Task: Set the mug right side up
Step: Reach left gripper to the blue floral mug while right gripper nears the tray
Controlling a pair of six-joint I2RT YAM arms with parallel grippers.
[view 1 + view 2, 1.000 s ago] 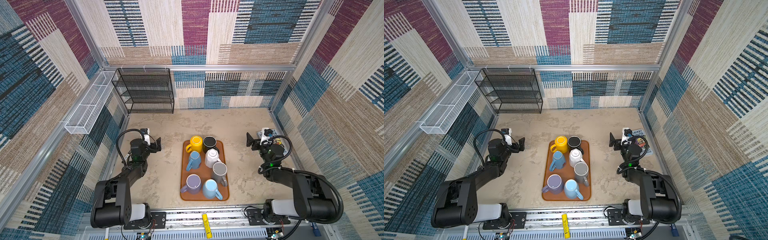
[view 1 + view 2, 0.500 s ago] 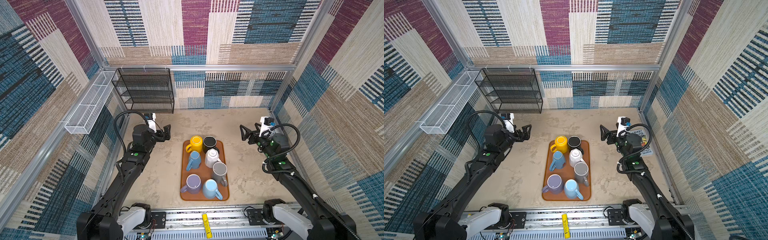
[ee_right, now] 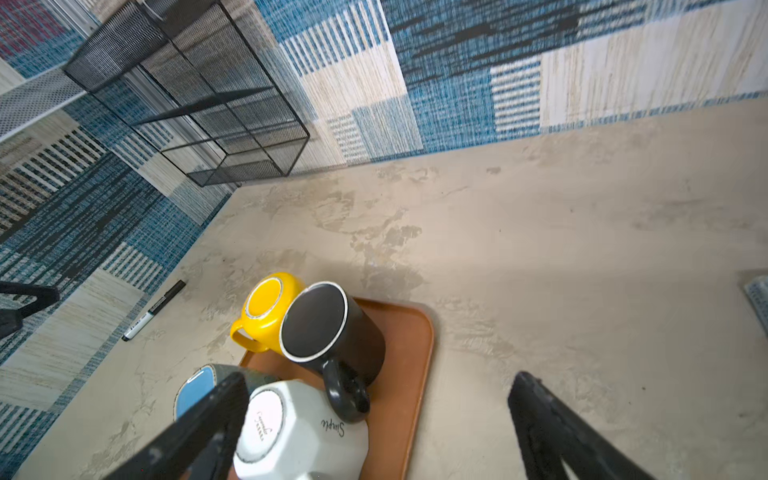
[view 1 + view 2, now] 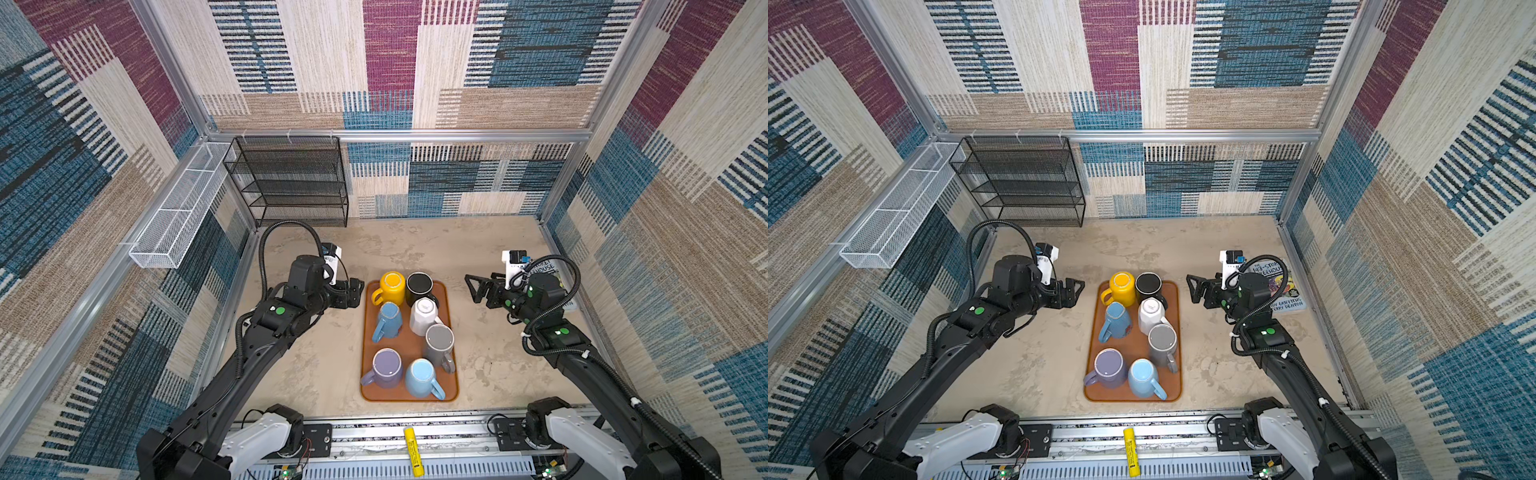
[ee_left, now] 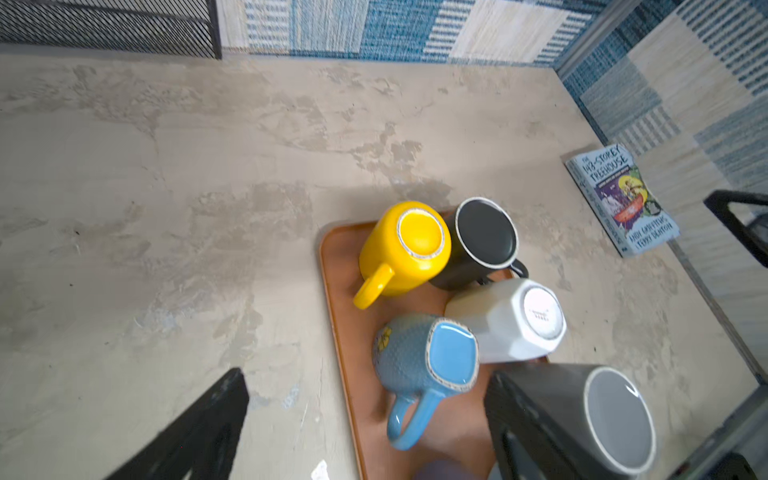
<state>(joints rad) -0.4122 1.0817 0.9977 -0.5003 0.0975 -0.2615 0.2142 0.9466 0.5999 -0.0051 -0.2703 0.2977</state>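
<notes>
In both top views all seven mugs [image 4: 439, 341] sit base-up on the brown tray [image 4: 409, 344], the left gripper [image 4: 353, 293] just beside its far left corner, by the yellow mug [image 4: 390, 287], and the right gripper [image 4: 473, 289] off its far right side. The left wrist view shows the left jaws apart and empty. The right wrist view shows the right jaws likewise, so by my judgement no mug is turned yet and everything remains

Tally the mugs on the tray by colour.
yellow mug: 1
black mug: 1
white mug: 1
grey mug: 1
purple mug: 1
textured blue mug: 1
light blue mug: 1
Total: 7 mugs, all on the tray.
</notes>
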